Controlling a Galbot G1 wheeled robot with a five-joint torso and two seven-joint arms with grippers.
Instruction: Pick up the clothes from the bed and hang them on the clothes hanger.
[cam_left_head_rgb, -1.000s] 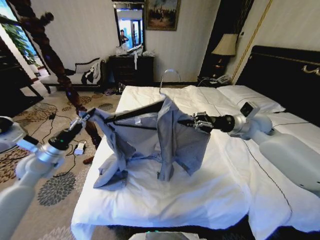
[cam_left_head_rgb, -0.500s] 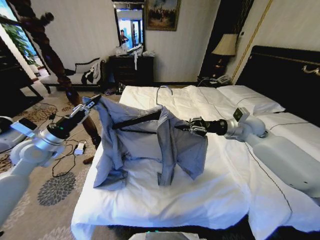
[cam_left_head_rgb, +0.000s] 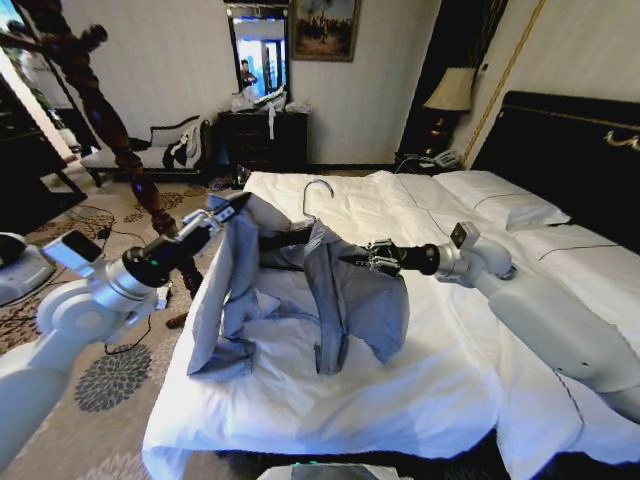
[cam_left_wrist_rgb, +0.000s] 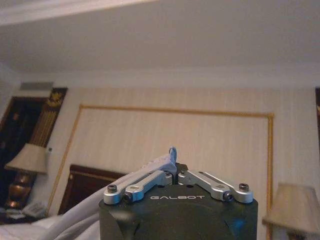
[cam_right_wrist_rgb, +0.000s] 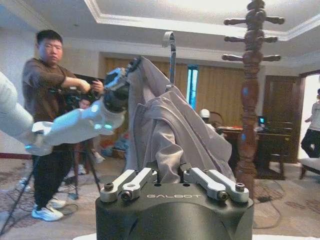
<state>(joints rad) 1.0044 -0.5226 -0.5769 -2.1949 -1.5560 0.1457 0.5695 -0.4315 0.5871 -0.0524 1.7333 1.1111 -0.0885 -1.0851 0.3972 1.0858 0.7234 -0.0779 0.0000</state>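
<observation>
Left tool (cam_left_head_rgb: 232, 207) and right tool (cam_left_head_rgb: 372, 257), both clamped on shirt (cam_left_head_rgb: 345, 290) over hanger (cam_left_head_rgb: 285, 240): best spread evenly, without tugging.

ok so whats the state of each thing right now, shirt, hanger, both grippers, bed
light grey-blue long-sleeved shirt: held up off the bed between both grippers, draped over the hanger, lower part resting on the duvet
slim dark hanger with silver hook: inside the shirt, hook sticking up
left gripper: shut on the shirt fabric
right gripper: shut on the shirt
large bed with white duvet: made, shirt partly lying on it
</observation>
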